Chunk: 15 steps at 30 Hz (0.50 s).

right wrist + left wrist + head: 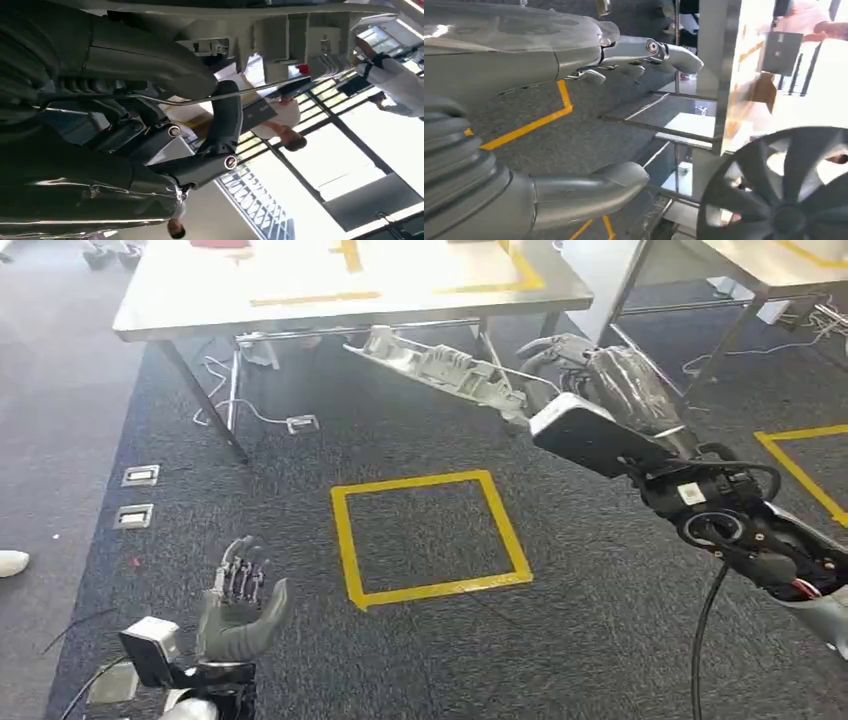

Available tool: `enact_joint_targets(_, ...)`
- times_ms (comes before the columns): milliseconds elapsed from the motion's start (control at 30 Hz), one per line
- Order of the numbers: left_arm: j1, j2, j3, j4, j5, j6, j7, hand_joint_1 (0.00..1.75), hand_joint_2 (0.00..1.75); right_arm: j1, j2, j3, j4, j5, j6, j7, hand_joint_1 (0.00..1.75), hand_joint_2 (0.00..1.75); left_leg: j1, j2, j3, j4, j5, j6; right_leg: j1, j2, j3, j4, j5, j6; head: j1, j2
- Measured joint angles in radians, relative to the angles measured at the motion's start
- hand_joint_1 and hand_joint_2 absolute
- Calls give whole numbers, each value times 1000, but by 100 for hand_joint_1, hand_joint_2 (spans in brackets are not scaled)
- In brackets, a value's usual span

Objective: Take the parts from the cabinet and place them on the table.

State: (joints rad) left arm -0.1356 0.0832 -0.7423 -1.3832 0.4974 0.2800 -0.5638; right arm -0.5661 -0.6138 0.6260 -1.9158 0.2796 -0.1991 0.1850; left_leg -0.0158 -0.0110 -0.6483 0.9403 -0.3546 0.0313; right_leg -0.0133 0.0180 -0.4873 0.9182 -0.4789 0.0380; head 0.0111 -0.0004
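We see two silver arms; the left hand (238,600) has a grey palm, thick grey thumb and darker fingers; a white box-shaped camera sits at each wrist; the right hand (600,375) looks glossy silver-grey; black cables loop around the right forearm's dark housing; silver screws mark finger hinges.

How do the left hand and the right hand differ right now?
The right hand grips a long grey plastic part; the left hand holds nothing, its fingers apart. The right hand is stretched forward, up near the front edge of the metal table; the left hand sits low and close to the body, over the carpet beside the yellow tape square. Both are grey, many-fingered hands.
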Motion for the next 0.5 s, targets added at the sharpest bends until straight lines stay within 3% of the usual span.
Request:
enact_joint_targets(67,-5,0,0,0,-1,-4,0,0,175,0,0,-2,0,-3,-1,1,175,175,5,3,23,-9,-10,13,-1,1,18,10,0,11,2,0)
enact_joint_targets(100,-4,-1,0,-1,-1,-6,-1,0,175,4,0,-2,0,-4,-1,1,175,175,9,1,39,-17,-15,17,-5,-5,-3,42,-5,13,6,0)
enact_joint_targets(167,-6,-2,0,-1,-3,-7,-2,0,175,3,0,-2,0,-4,-3,0,175,175,9,1,57,-18,-29,27,-5,-7,-84,193,-30,19,16,0)
enact_joint_targets(200,-4,-1,0,-1,-5,-6,0,0,175,5,0,-1,0,-3,-4,-2,175,175,9,1,66,-18,-38,26,-6,-7,-137,276,-63,21,23,0)
enact_joint_targets(233,-2,-1,0,-1,-7,-5,1,0,175,9,0,-1,0,-3,-4,-3,175,175,9,0,77,-18,-49,26,-6,-7,-180,334,-101,23,25,0)
enact_joint_targets(267,0,-1,0,-1,-9,0,3,0,175,13,1,-1,0,-2,-4,-5,175,175,9,-1,91,-17,-60,26,-6,-8,-206,351,-123,25,29,0)
enact_joint_targets(300,2,-1,0,-1,-10,3,6,0,175,14,1,-1,0,-2,-3,-6,175,175,9,-3,109,-17,-72,25,-6,-8,-209,325,-113,27,34,0)
enact_joint_targets(333,2,-1,0,-1,-11,3,8,0,175,14,2,-1,0,-1,-3,-7,175,175,10,-5,126,-17,-84,24,-6,-10,-198,265,-78,27,39,0)
enact_joint_targets(367,2,-1,0,-1,-12,4,8,0,175,14,2,-1,0,0,-3,-8,175,175,10,-6,143,-17,-97,21,-6,-11,-177,184,-21,25,42,0)
enact_joint_targets(400,2,-2,0,-1,-13,4,8,0,175,13,2,-1,0,1,-2,-8,175,175,9,-6,162,-17,-110,17,-6,-14,-155,86,70,22,48,0)
enact_joint_targets(433,1,-2,0,0,-13,4,8,0,175,12,3,-1,3,1,-1,-9,175,175,4,-8,169,-11,-123,11,-4,-19,-158,11,149,17,51,0)
enact_joint_targets(467,4,-1,0,0,-13,4,11,0,175,7,3,-1,4,2,0,-10,175,175,4,-12,164,-11,-129,7,0,-20,-149,18,112,6,48,0)
enact_joint_targets(500,2,-1,0,-1,-13,4,12,0,175,8,5,-1,3,2,1,-10,175,175,4,-10,166,-14,-137,-1,6,-15,-139,20,129,-2,43,0)
